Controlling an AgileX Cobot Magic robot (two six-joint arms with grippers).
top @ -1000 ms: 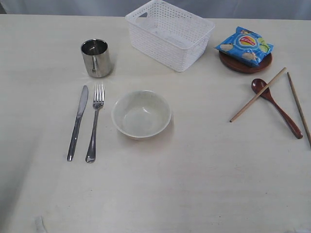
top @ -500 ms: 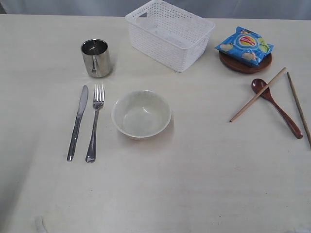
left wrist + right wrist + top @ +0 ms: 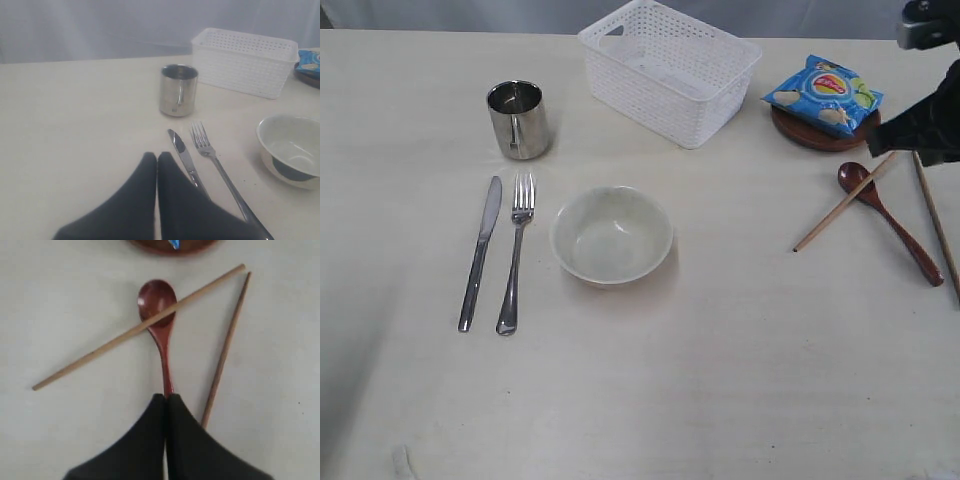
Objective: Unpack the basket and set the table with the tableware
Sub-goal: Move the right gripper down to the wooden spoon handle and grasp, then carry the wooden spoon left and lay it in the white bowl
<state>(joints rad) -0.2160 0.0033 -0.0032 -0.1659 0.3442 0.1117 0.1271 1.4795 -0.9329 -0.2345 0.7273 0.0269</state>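
Suddenly the dark right arm [image 3: 920, 125] is coming into the exterior view at the far right, where a moment ago only tableware was showing. The right gripper [image 3: 165, 399] is hanging with its jaws pressed together, gripping nothing that I can make out, just over the handle of the red-brown wooden spoon [image 3: 885, 220]. That is pointing, I'd say, to a tidy-up of this muddled right-hand group. One thin wooden chopstick [image 3: 840, 205] is lying slantwise across the spoon's bowl, and the second chopstick [image 3: 935, 220] is lying apart, further right.

Everything else is sitting as it was. The white perforated plastic basket [image 3: 650, 110] is at the far middle with nothing showing inside, so the unpacking is looking finished. The steel cup [image 3: 518, 120] is left of it, and the steel knife [image 3: 480, 250] and steel fork [image 3: 515, 255] are lying side by side on the left. The pale off-white bowl [image 3: 611, 235] is sitting in the middle, and the blue chips bag [image 3: 823, 95] is resting on the small brown round plate [image 3: 810, 135] at far right.

The left gripper [image 3: 157, 157], jaws together too and holding nothing, is hovering well above the pale cream table [image 3: 720, 380], out of the exterior view, tilted to face across towards the knife. Room-wise, a wide bare stretch is lying between bowl and chopsticks and all along the near side. The tight spot is the right, where the second chopstick is running close to the frame's edge, with the table's own edge out of sight
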